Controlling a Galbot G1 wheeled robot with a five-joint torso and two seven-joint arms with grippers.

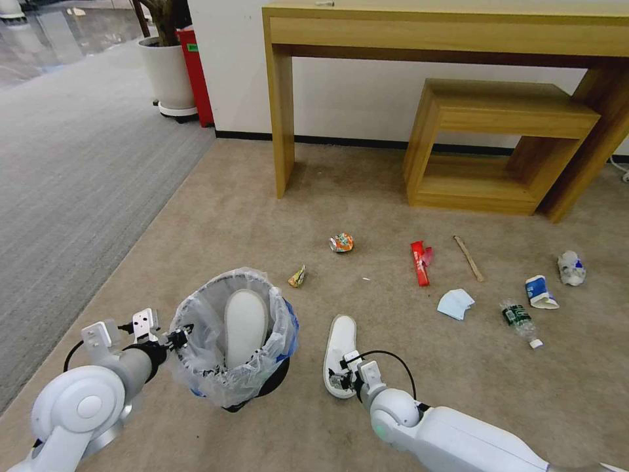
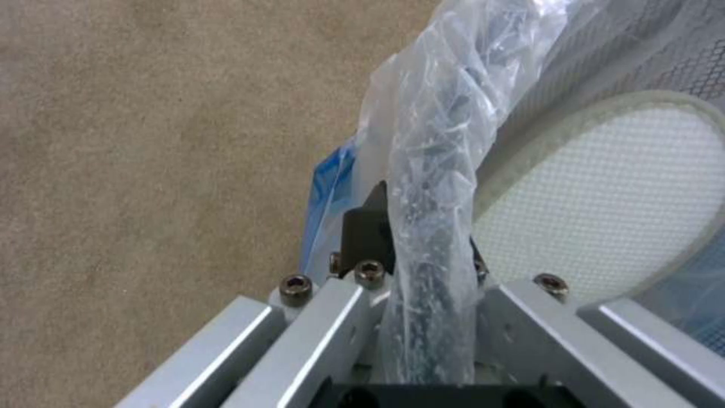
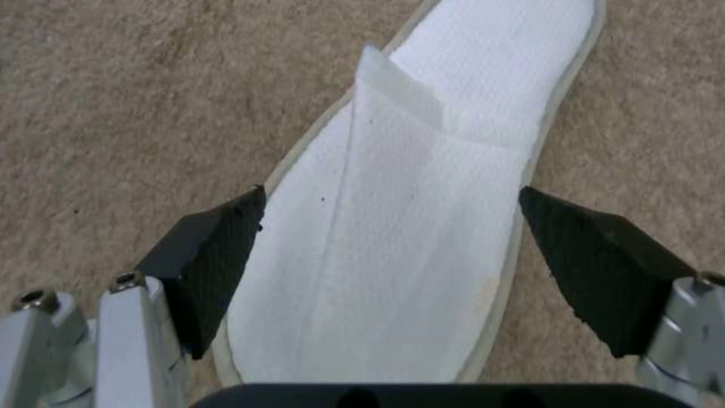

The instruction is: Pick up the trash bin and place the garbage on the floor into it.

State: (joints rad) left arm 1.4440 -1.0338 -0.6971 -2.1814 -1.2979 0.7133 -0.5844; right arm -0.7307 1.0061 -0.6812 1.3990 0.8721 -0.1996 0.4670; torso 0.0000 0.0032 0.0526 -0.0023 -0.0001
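Note:
The trash bin, black with a crinkly bag, leans a little on the beige floor at lower left. My left gripper is shut on its bagged rim. One white slipper stands inside the bin. A second slipper lies flat to the bin's right, and my right gripper hangs open over its toe end, one pad on each side of the slipper. Farther off lie a crushed can, small wrapper, red wrapper, wooden stick, blue mask, plastic bottle and two crumpled cups.
A wooden desk stands against the far wall with a wooden stool under it. Grey striped carpet runs along the left. A white plant pot and a red box stand at the back left.

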